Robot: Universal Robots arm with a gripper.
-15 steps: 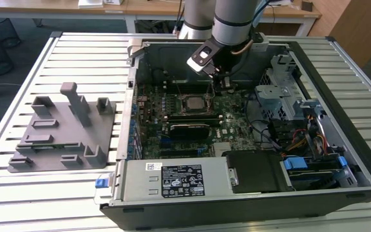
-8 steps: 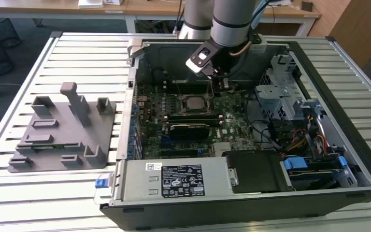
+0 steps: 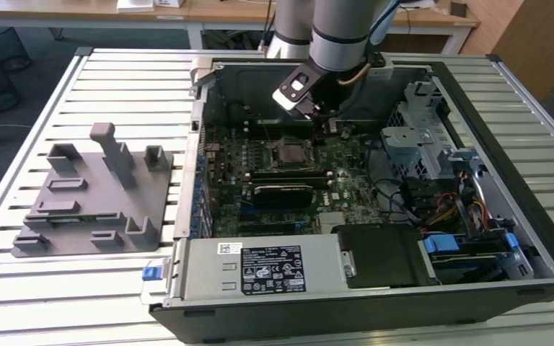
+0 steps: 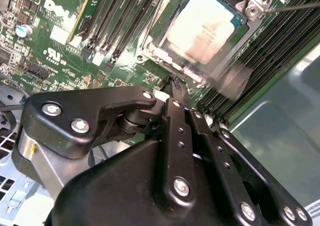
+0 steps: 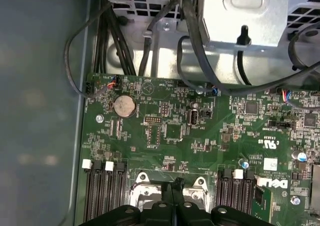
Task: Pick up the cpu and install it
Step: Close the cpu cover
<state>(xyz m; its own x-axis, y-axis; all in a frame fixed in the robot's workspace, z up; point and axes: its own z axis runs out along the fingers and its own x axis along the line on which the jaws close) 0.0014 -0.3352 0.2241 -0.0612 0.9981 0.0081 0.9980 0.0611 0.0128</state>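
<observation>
**CPU in socket, tool shut beside it**

In the second wrist view the tip of the tool [image 4: 175,82] is partly lost against the socket frame, so contact with the board cannot be judged. Its black metal fingers are seen pressed together with nothing pinched between them. The cpu [image 4: 202,30] lies flat in the socket of the green motherboard [image 4: 127,73], just beyond the tool tip and apart from it. Its silver-grey top is dull and smudged, and a metal latch [image 4: 255,7] is just off one corner. A round coin cell [image 5: 124,106] and black cables [image 5: 190,41] are noted in the first wrist view. In the exterior view the open computer case [image 3: 354,313] rests on a slatted metal worktop [image 3: 113,79] — a grey plastic fixture block [image 3: 89,194] sits beside it, toward the exterior view's left. Wooden desks [image 3: 229,11] stand behind.
</observation>
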